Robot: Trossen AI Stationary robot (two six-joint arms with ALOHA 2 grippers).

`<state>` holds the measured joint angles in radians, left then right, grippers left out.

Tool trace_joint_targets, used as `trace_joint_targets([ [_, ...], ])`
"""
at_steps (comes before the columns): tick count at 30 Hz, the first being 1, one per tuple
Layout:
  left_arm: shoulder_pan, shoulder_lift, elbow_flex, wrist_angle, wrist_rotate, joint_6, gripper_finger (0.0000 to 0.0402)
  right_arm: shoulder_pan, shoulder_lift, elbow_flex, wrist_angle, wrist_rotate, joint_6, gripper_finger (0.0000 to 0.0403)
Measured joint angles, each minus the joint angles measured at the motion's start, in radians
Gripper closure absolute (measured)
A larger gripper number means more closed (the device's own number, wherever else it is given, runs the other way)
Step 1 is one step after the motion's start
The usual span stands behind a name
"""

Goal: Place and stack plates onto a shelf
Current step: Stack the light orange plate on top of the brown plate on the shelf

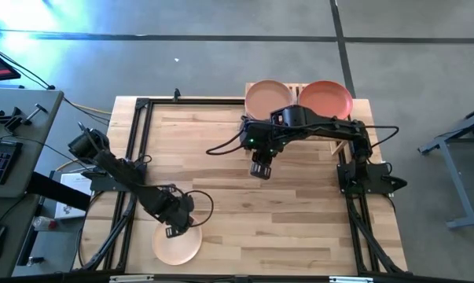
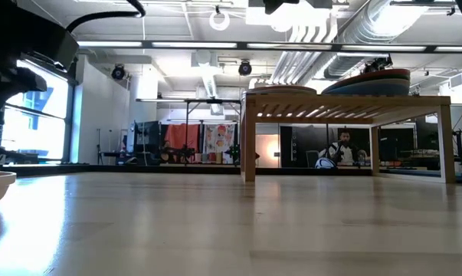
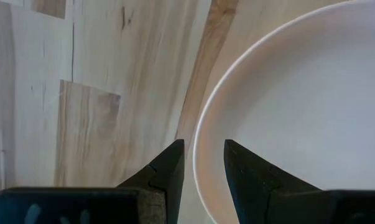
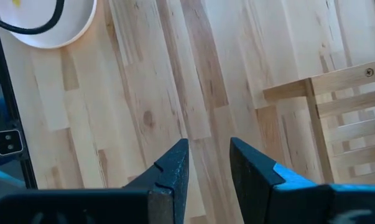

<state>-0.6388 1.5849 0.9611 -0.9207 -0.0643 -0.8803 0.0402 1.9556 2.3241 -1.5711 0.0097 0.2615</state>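
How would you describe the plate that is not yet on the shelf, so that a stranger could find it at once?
Start at the wooden table and go to its near edge on the left arm's side, far from the shelf. There an off-white plate lies alone on the bare wood, with the left gripper over its rim, jaws open. The other plates, peach and orange-red on top, are on the shelf.

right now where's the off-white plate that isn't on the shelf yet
In the high view the off-white plate lies flat on the tabletop near its front left corner, right under the left tool, far from the shelf at the back.
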Motion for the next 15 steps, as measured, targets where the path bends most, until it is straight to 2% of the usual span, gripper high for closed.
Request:
trace_joint_targets([
  [15,0.005,0.108,0.0,-0.005,-0.001,-0.007,0.03,0.0,0.0,0.0,0.0,0.0,0.0,0.0308],
])
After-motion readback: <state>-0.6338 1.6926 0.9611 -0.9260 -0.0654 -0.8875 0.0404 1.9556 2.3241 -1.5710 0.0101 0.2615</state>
